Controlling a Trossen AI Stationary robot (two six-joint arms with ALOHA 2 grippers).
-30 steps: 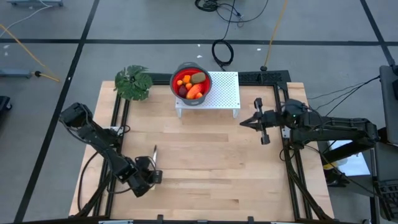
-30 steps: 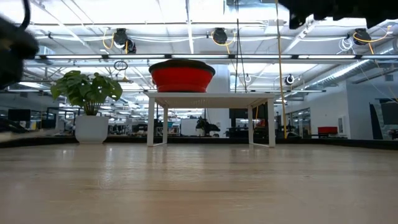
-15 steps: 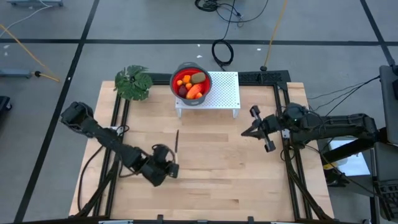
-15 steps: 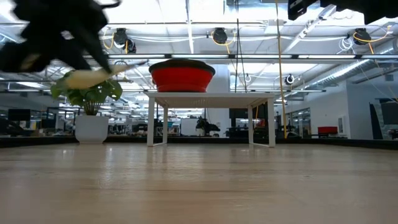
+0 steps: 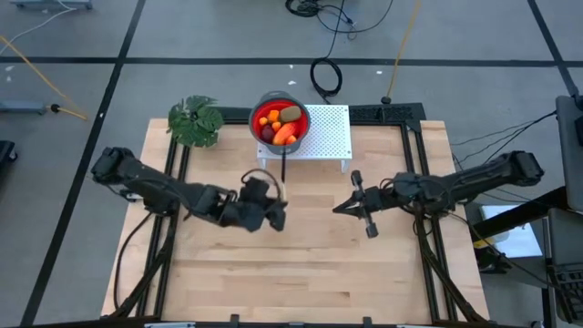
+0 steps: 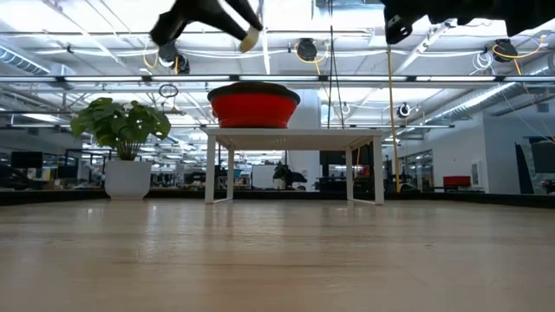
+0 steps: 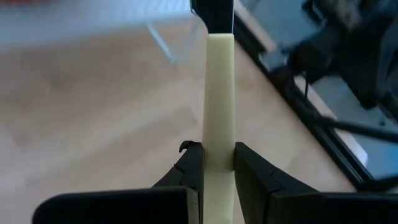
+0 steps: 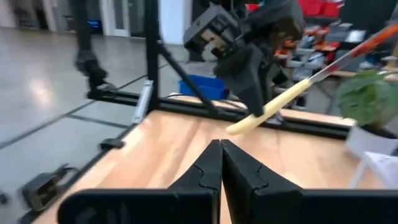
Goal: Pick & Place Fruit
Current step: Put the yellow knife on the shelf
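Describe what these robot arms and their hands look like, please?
Both arms are dark, almost black, built of slim tube-like sections linked by chunky rounded joints, with thin black cables trailing near their bases. Each ends in a hand: the left hand and the right hand both have two flat, dark, angular fingers tapering toward the tips. No markings are visible.

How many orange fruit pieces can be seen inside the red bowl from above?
About 5 that I can tell apart in the red bowl: three tiny orange ones at its far left part and middle, beside the olive-brown oval, and the elongated red-orange piece at its near side with another tiny orange one beside it. More may lie hidden underneath.
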